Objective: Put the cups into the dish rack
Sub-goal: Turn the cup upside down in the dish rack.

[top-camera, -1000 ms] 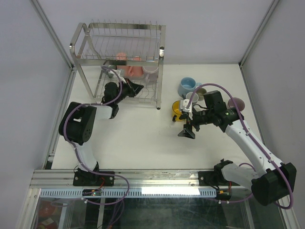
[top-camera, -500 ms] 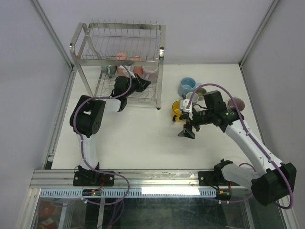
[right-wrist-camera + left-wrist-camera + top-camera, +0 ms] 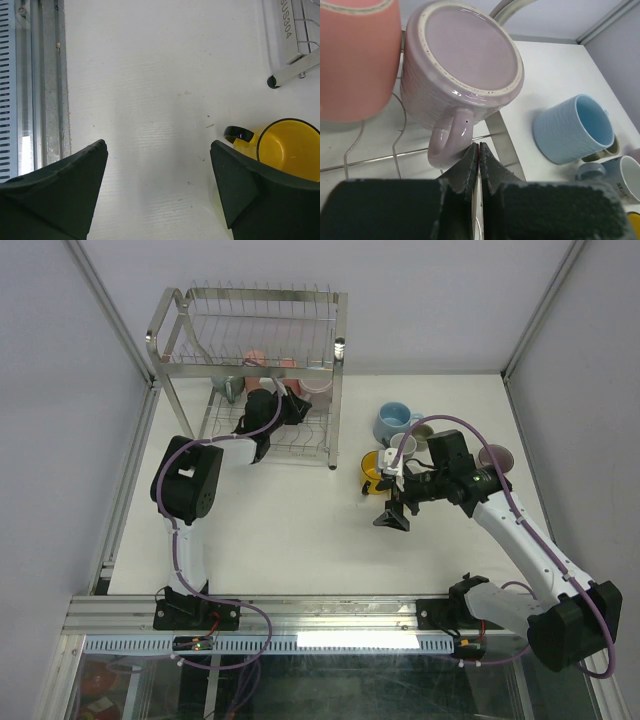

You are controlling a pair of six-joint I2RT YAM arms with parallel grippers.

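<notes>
Where the left pincer (image 3: 478, 150) points, a lilac mug (image 3: 462, 55) blocks.

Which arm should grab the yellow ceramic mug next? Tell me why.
Right: the right gripper hangs open just beside the yellow ceramic mug, while the left gripper is shut inside the chrome wire dish rack.

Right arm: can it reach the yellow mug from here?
Probably yes. The right end effector stands open just beside the yellow mug, only bare table between them; other mugs crowd its far side.
</notes>
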